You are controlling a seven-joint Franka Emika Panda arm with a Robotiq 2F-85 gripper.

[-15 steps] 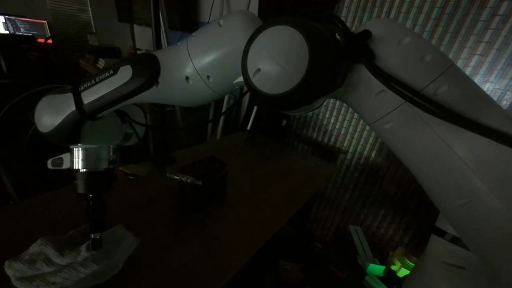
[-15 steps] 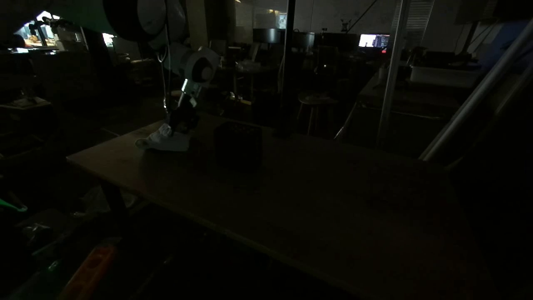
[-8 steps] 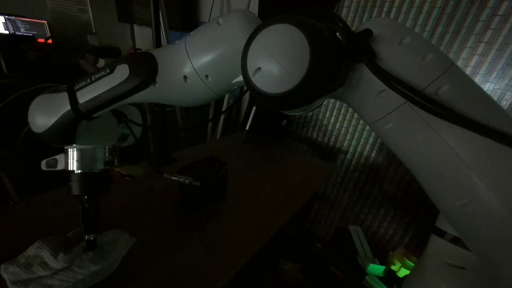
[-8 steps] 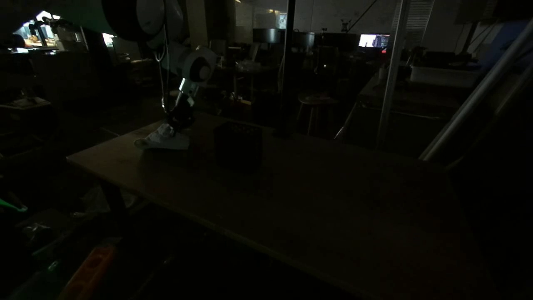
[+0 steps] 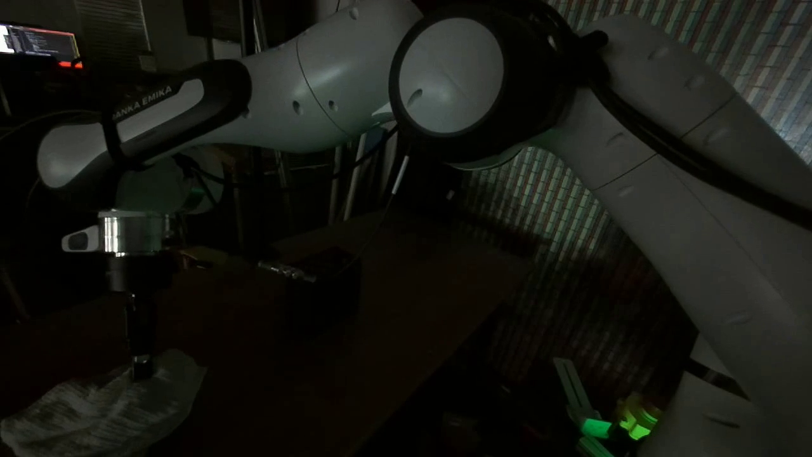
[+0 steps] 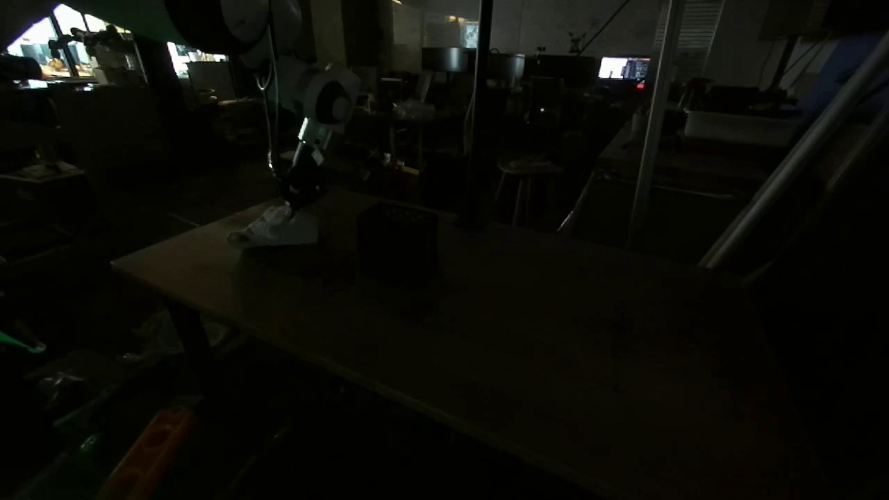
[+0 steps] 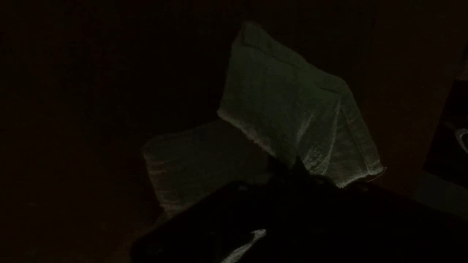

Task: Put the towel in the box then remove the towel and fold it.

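Note:
The pale, wrinkled towel lies on the dark table in both exterior views, drawn up into a low peak where my gripper pinches it. In the wrist view my gripper has its dark fingertips close together, with folds of the towel running into them; one flap spreads ahead and another lies to the left. The lower part of the towel still appears to rest on the tabletop. A nearly black box stands upright on the table, apart from the towel; its inside is too dark to make out.
The room is very dim. The wooden table has its near edge running diagonally in an exterior view. A shiny metal piece shows in front of the box. Metal poles and a stool stand beyond the table.
The jaws have come together on the towel. My arm has shifted slightly left in an exterior view, then risen, pulling the pinched part of the towel upward. The box has not moved.

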